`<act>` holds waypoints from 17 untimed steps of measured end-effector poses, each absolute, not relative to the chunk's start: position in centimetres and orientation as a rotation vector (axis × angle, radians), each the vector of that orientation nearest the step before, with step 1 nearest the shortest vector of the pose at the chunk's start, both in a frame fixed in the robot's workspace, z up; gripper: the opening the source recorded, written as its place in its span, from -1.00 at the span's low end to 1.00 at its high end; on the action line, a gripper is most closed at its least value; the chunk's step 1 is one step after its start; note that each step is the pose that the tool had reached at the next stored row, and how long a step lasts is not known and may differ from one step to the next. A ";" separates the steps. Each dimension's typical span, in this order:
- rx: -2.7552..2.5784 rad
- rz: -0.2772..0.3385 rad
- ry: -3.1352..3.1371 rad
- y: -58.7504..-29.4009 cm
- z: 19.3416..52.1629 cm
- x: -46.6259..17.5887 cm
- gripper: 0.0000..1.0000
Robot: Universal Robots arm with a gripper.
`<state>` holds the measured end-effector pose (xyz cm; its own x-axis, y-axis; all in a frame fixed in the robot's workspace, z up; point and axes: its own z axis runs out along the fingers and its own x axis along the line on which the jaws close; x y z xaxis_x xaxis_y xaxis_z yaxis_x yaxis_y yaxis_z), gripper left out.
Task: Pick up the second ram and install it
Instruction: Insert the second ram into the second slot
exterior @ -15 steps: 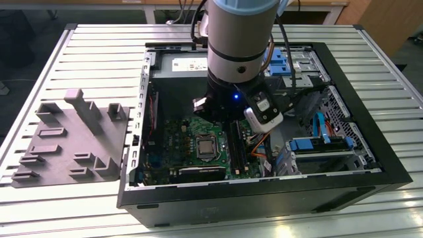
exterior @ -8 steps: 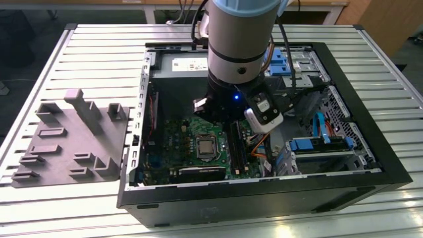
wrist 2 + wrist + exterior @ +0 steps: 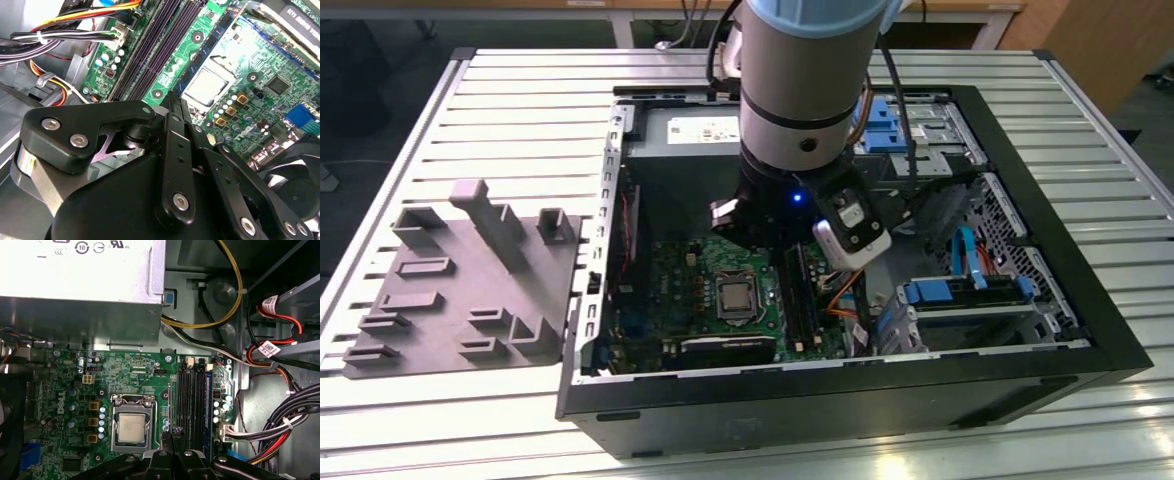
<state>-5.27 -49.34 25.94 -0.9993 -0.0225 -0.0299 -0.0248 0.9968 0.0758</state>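
Black tool (image 3: 173, 436) was pinched almost closed on a thin dark sliver, which I'd call the ram (image 3: 173, 101), hanging just above the sockets (image 3: 195, 395) and slightly to one side of them. So pickup looked done; seating wasn't, since the stick hadn't gone into a socket yet. It sat edge-on, long axis running parallel to the sockets, lower edge pointing down at them.

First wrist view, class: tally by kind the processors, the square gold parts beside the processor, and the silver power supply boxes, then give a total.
Processor: 1
Square gold parts: 3
Power supply box: 1
Total: 5
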 end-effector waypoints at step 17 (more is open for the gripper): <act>-0.036 0.121 3.110 -49.3 25.5 -5.3 -0.77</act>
